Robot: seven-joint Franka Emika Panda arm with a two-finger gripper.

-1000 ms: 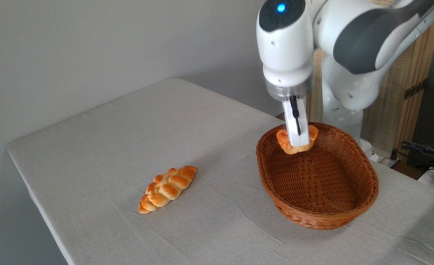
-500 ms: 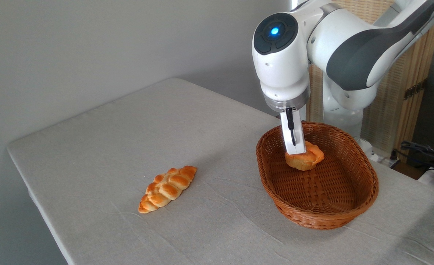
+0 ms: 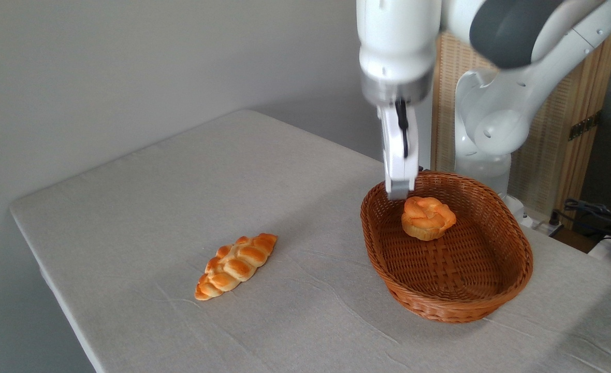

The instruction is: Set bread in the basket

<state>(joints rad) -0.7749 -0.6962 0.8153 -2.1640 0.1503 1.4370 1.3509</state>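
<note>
- The gripper [image 3: 399, 192] shows edge-on from where I stand: one white finger [image 3: 399, 155] in front, anything behind it covered, so I cannot tell whether the jaws are apart or together.
- Nothing sits at the fingertip; it hangs bare, just above the basket's far-left rim.
- The top of the robot arm [image 3: 492, 31] is cut off by the picture's upper edge, and its base is partly hidden behind the basket.
- The bread [image 3: 427, 218] lies below and just to the right of the jaws, apart from them, resting knotted top up on the woven floor in the far half of the basket [image 3: 455, 305].
- The braided loaf [image 3: 236, 264] lies well to the left of the jaws and lower down, out on the cloth, far from the basket.
- The table [image 3: 181, 186] is covered with a pale grey cloth, faintly creased.
- A plain grey wall stands behind; a slatted wooden panel [image 3: 559, 129] rises behind the arm, and dark cables [image 3: 595, 212] lie at the right edge, too small to make out.
- A second ago the finger was pressed on the bread, held above the basket floor; half a second ago the bread was down and the finger still touched it. Now the finger has risen clear, while bread, loaf and basket stay put.
</note>
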